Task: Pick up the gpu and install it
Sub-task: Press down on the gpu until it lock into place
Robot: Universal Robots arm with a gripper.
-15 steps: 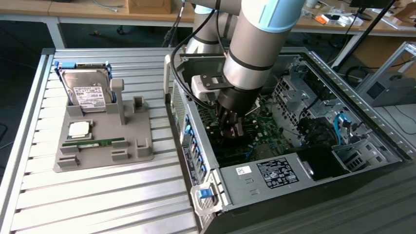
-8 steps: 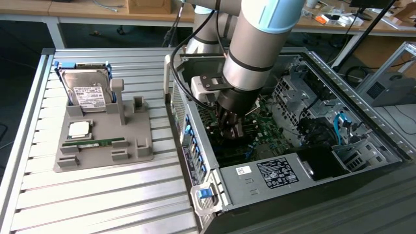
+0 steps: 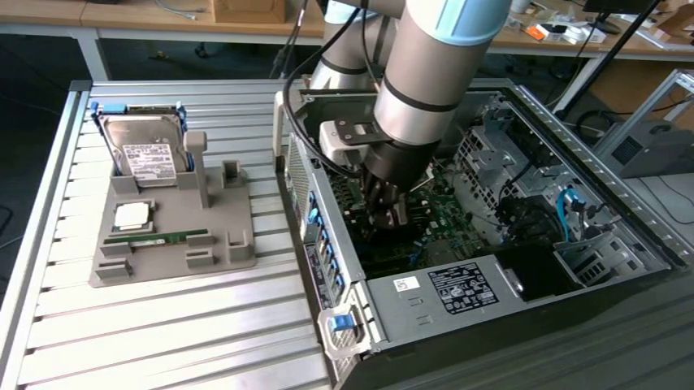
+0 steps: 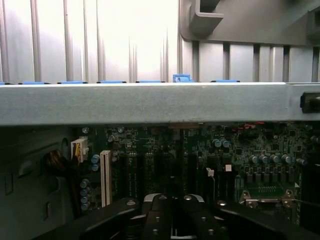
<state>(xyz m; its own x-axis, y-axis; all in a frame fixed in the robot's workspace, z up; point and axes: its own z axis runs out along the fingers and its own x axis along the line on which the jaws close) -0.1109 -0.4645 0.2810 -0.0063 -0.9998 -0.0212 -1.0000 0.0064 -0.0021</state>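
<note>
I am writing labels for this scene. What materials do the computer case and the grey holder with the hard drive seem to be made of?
The computer case looks like bare sheet metal: a dull silver, thin folded edges, punched holes. The grey holder seems matte plastic, possibly printed: a uniform flat grey, blocky posts, no shine. The hard drive standing in it shows a silver metal body with a white label.
</note>
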